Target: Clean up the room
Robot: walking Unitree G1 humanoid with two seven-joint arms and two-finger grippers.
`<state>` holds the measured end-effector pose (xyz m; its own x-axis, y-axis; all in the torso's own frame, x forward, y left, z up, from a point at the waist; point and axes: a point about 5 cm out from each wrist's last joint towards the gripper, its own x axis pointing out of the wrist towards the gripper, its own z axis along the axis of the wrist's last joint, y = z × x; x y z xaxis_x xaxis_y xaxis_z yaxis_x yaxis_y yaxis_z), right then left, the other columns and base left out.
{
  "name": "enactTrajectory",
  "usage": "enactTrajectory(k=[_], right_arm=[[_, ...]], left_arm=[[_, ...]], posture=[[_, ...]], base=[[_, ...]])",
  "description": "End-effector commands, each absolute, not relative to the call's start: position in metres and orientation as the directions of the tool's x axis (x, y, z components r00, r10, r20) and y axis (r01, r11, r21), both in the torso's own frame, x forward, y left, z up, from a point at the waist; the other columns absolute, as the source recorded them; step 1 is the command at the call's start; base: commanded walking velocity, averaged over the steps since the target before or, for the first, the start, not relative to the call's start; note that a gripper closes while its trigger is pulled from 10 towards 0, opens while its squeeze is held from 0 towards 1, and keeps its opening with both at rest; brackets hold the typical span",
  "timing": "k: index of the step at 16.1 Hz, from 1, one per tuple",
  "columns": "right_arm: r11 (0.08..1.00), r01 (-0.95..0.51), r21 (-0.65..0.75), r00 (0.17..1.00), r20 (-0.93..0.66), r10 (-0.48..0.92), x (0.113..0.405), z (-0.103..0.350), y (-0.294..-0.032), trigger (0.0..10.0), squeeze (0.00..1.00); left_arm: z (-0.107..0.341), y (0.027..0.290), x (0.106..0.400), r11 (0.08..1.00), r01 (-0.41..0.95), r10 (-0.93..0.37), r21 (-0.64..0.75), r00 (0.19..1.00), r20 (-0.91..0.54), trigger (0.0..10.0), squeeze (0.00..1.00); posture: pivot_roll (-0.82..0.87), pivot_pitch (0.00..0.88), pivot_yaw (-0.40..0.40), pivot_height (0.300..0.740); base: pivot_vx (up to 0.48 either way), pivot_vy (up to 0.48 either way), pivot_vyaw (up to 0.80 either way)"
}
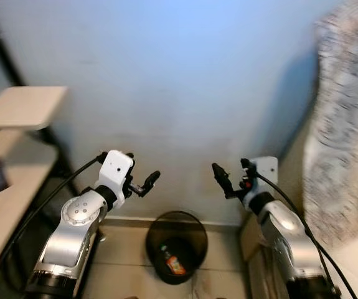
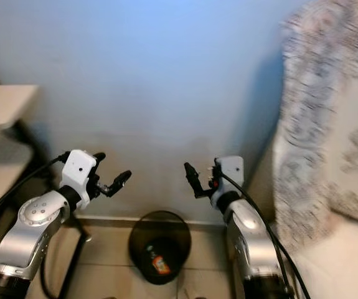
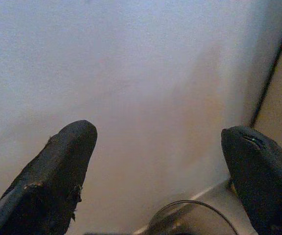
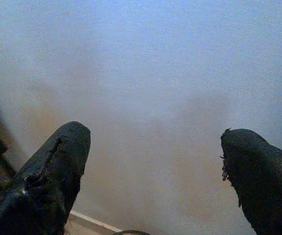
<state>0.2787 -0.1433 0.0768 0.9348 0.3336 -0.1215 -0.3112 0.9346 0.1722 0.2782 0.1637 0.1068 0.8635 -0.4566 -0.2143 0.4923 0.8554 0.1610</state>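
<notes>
Below the two raised arms, on the tiled floor against the pale wall (image 1: 185,75), stood the black bin (image 1: 177,246), and I judged it was the goal of this step of the cleaning. It was round, with dark see-through sides, and at its bottom lay some rubbish with an orange label (image 1: 175,265). I held the left gripper (image 1: 142,180) and the right gripper (image 1: 223,177) up at both sides of the bin, above it and not touching it. Both had their fingers spread apart with nothing between them; the wrist views showed bare wall between the black tips. I think both arms were free then for the next thing to collect. A wooden shelf (image 1: 23,106) stood at my left, and a patterned cloth (image 1: 347,124), blurred, hung at my right.
</notes>
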Motion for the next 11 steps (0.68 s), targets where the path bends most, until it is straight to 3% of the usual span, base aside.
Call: enactTrajectory(k=[1,4,8,11], right_arm=[[0.936,-0.297,0.190,0.940,-0.114,0.322,0.276,0.081,-0.144,10.0,1.00],[0.928,-0.309,0.207,0.943,-0.057,0.327,0.265,0.092,-0.143,10.0,1.00],[0.938,-0.331,0.100,0.940,-0.048,0.337,0.268,0.096,-0.143,10.0,1.00],[0.939,-0.320,0.124,0.943,-0.057,0.329,0.270,0.098,-0.145,10.0,1.00]], left_arm=[[0.113,0.164,0.277,0.863,0.481,-0.453,0.154,0.872,-0.188,10.0,0.00],[0.109,0.166,0.267,0.898,0.428,-0.403,0.102,0.893,-0.201,10.0,0.00],[0.108,0.165,0.265,0.911,0.404,-0.380,0.082,0.900,-0.212,10.0,0.00],[0.108,0.170,0.269,0.924,0.373,-0.349,0.079,0.911,-0.222,10.0,0.00]], posture=[[-0.03,0.000,0.021,0.740],[-0.01,0.000,0.009,0.740],[0.01,0.000,-0.020,0.740],[0.00,0.000,-0.015,0.740]], base=[[0.000,0.000,-0.76],[0.000,0.000,-0.77],[0.000,0.000,-0.80],[0.000,0.000,-0.80]])
